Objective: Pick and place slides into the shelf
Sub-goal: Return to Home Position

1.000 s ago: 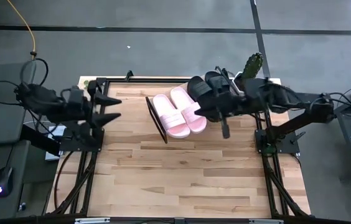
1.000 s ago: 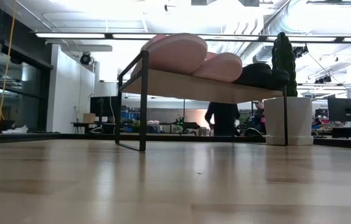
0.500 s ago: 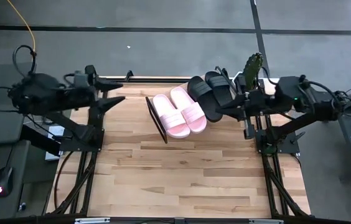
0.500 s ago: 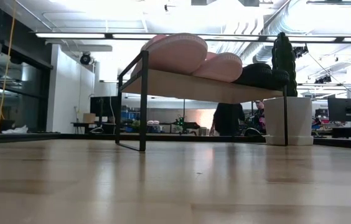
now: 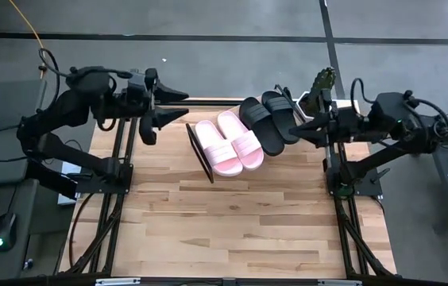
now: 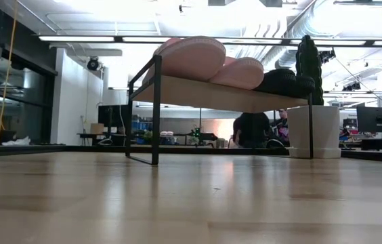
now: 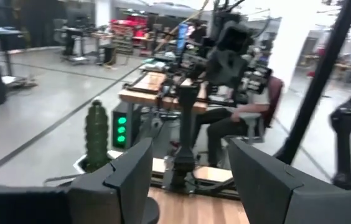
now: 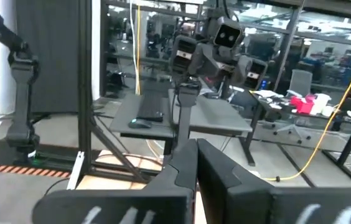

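Pink slides point(image 5: 228, 143) and black slides point(image 5: 270, 119) all sit on the shelf point(image 6: 218, 95).
Shelf is at the far edge of the bench point(image 5: 232, 222). My left claw point(image 5: 178, 106): fingers apart, empty, off the pink end. My right claw point(image 5: 300, 129): fingers together, empty, just beside the black pair.

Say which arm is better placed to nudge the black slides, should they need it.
Right, I judge. The right gripper hangs just beside the black slides at that end of the shelf; the left gripper is off the other end, with the pink slides in between.
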`<state>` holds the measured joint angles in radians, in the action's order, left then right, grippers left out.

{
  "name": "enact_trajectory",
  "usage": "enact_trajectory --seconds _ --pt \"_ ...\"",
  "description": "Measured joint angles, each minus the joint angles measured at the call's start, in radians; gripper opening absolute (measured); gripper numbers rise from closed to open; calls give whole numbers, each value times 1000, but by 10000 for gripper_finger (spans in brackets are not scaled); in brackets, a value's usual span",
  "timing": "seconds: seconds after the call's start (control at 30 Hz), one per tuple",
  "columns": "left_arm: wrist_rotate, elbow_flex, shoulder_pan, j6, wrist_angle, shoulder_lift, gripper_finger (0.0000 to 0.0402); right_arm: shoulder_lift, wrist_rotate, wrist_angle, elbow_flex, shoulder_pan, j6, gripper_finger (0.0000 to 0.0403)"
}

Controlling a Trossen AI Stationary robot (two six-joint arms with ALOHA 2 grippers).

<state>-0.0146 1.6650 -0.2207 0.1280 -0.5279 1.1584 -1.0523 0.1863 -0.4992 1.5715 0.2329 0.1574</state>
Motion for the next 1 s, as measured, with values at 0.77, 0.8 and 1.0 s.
enact_trajectory --seconds 0.77,0.8,1.0 --pt "3 -55 -34 -125 -260 -258 200 171 -9 -263 0 -78 -22 0" --pt "9 -67 -34 -126 -262 -271 200 185 -2 -275 0 -78 -22 0" --pt "45 -134 -34 -148 -307 -354 200 253 5 -383 0 -78 -55 0"
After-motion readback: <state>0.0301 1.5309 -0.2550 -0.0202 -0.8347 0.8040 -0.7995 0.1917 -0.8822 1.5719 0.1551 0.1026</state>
